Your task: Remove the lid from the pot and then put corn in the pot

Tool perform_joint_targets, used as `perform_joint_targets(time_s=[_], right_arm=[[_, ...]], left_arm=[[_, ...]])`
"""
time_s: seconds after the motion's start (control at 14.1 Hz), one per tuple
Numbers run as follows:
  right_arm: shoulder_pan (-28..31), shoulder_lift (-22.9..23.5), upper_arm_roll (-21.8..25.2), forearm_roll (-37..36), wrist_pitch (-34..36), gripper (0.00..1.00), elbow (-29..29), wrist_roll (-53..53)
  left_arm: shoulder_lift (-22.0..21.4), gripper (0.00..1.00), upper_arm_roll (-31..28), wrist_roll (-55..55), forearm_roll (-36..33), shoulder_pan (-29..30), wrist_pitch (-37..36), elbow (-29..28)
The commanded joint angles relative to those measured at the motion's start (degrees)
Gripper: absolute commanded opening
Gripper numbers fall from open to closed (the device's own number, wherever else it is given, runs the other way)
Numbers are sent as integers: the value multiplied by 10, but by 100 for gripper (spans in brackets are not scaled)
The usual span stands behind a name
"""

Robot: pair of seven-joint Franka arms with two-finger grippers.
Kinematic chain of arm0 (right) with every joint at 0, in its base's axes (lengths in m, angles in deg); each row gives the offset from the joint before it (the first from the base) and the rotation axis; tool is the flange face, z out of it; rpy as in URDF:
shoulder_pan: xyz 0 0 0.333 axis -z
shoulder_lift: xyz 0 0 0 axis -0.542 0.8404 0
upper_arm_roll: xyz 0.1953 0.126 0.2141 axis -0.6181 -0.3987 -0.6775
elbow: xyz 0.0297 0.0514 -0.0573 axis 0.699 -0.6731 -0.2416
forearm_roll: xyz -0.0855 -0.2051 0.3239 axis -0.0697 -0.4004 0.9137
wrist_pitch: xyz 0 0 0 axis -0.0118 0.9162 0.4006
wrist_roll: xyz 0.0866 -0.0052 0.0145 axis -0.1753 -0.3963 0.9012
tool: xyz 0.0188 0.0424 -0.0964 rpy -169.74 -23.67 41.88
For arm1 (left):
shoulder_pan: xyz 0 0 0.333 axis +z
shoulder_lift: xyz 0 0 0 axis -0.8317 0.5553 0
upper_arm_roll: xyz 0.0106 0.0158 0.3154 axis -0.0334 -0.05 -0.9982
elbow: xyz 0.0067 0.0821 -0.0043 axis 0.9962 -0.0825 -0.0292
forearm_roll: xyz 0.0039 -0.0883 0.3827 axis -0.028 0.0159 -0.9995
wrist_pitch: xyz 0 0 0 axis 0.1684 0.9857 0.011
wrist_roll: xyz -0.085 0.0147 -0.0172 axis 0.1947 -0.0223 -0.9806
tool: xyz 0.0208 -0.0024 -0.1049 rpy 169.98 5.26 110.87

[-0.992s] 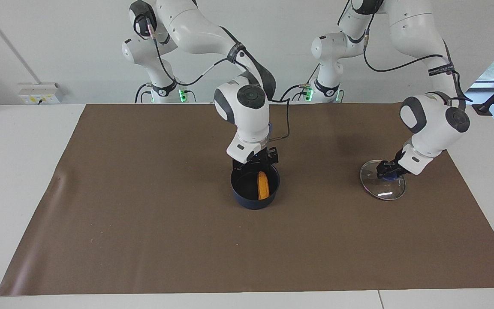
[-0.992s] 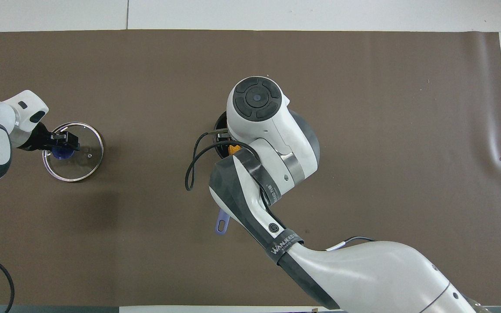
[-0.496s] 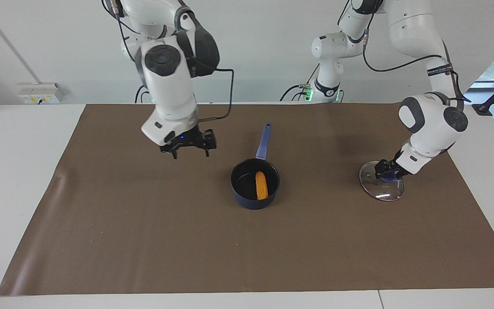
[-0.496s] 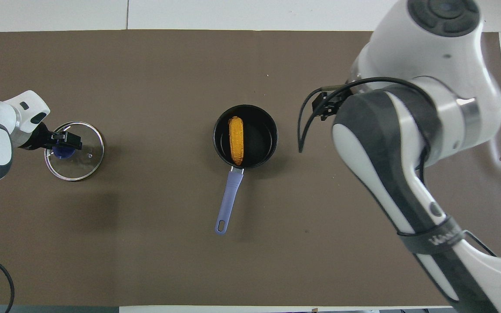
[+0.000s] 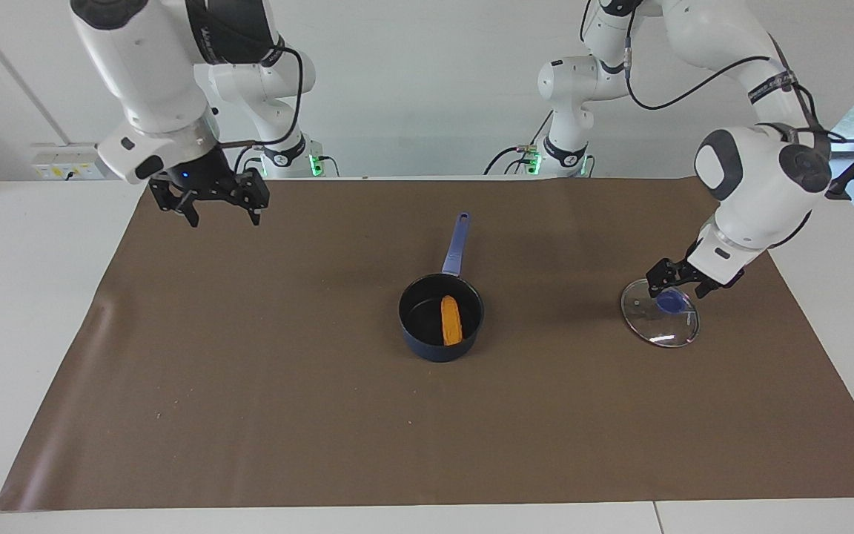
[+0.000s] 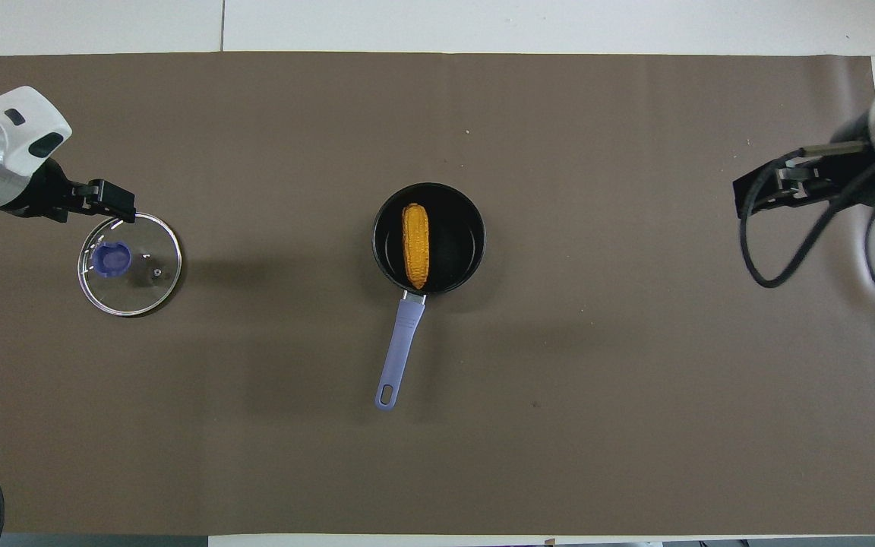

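**Corn in pot, lid set aside**

The corn (image 5: 453,320) lies in the pot (image 5: 441,348) mid-table. The lid (image 5: 660,319) rests flat toward the left arm's end, the left gripper (image 5: 677,280) open above it. The right gripper (image 5: 221,211) hangs open over the right arm's end.

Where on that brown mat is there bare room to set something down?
Bare mat lies between the pot and the lid, and from the pot toward the right arm's end. The whole strip farthest from the robots is bare too. Only around the lid, under the left gripper, is it crowded.
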Motion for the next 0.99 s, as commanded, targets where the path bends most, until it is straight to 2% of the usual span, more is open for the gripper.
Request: perform_joint_targets(time_s=[0.0,0.07,0.21,0.35,0.5,0.64,0.78,0.92], right_arm=[[38,-43,-1,-2,-13,100,-65,52],[43,-85,-4,-2,-58,100,-142,51],[54,-102,-3,-2,-60,100,-163,54],[54,-100,0,-9,-61,100,-163,54],[58,-83,1,-6,-56,100,-144,54],[59,-76,3,4,-52,100,-140,54],[58,-76,12,11,-46,100,-139,54],[58,-73,14,11,-48,100,-138,54]], left_arm=[[-27,100,-1,-19,-17,-12,-116,67],[-56,100,0,-20,-17,-12,-134,57],[-111,100,-3,-17,-16,-12,-162,22],[-165,100,-3,-20,-16,-13,-162,-46],[-173,100,-2,-21,-14,-12,-132,-66],[-163,100,-4,-25,-4,-15,-118,-48],[-145,100,-7,-32,-2,-28,-133,-8],[-145,100,-7,-33,-3,-28,-133,-5]])
